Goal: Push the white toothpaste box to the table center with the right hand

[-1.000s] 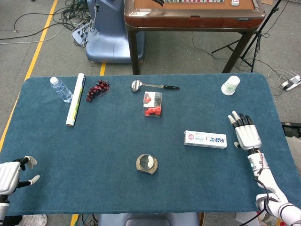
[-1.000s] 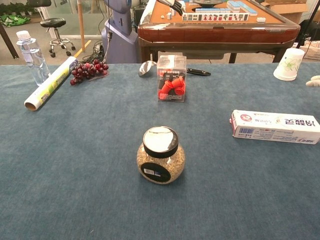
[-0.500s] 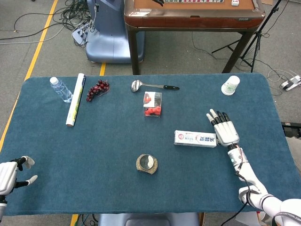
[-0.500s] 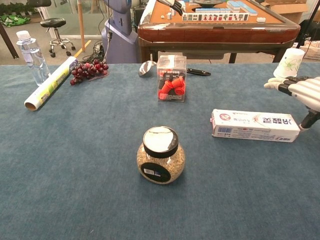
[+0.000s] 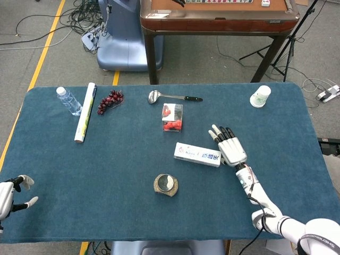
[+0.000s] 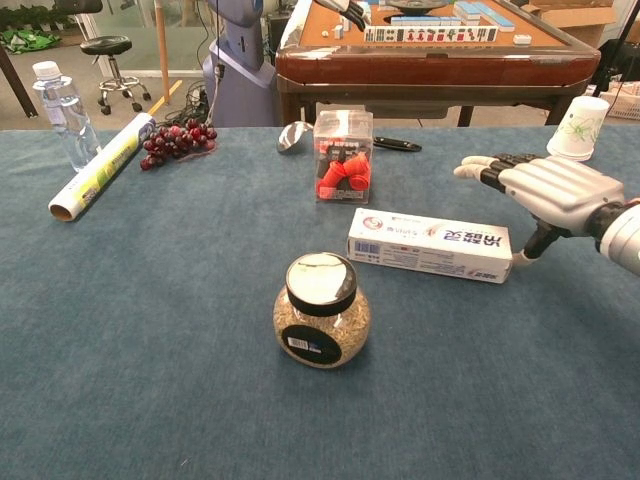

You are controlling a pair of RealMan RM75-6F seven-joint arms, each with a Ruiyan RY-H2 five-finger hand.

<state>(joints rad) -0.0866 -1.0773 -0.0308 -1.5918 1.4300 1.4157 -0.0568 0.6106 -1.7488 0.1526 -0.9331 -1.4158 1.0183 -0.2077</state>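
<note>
The white toothpaste box (image 5: 197,154) (image 6: 429,244) lies flat near the middle of the blue table, long side running left to right. My right hand (image 5: 229,148) (image 6: 547,189) is flat and open with fingers stretched out, its edge pressing against the box's right end. It holds nothing. My left hand (image 5: 10,194) is held open above the table's near left corner, seen only in the head view.
A glass jar with a dark lid (image 5: 166,185) (image 6: 321,310) stands just in front of the box. Behind it is a clear box of red pieces (image 5: 172,117). A spoon (image 5: 172,96), grapes (image 5: 110,100), a roll (image 5: 85,111), a water bottle (image 5: 69,100) and a paper cup (image 5: 260,96) line the far side.
My right hand has swept left across the table, sliding the toothpaste box from the right side toward the middle. The left hand has drifted slightly toward the near left edge.
</note>
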